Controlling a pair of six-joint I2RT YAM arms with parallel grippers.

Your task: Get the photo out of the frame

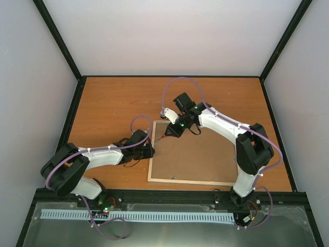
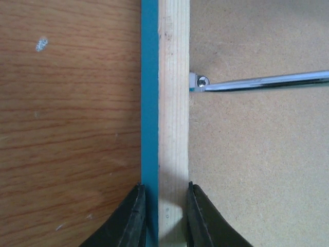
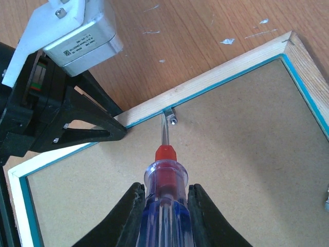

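top / frame (image 1: 150, 163): lying back-up on the surface (image 1: 110, 105), brown backing (image 1: 198, 154) filling it.
top / photo: not showing; judging it is sitting under the backing, inside the frame.
top / left gripper (image 1: 149, 149): reaching in at the frame's left rail.
top / right gripper (image 1: 173, 130): hanging over the upper left corner, holding a screwdriver (image 1: 164, 136).
left wrist / grip: fingers (image 2: 131, 221) sitting either side of the rail, looking pressed on it, so clamping the frame.
left wrist / clip (image 2: 197, 81): small metal tab on the rail's inner edge, lying over the backing, with the screwdriver tip touching it.
right wrist / grip: gripper closed around the screwdriver handle, shaft pointing straight at the clip, left gripper just beside it.
risk / slip: tip is resting on a tiny tab at a shallow angle; skating off means gouging the backing or hitting the rail.
risk / collision: a slip toward the rail is sending the blade at the left gripper.
risk / twist: handle is round and smooth, so it may be rotating in the fingers under load.
risk / frame shift: clamp is holding one rail only, so a push could be pivoting the frame.
risk / early lift: another clip is showing at the right edge, so the backing is likely pinned elsewhere.
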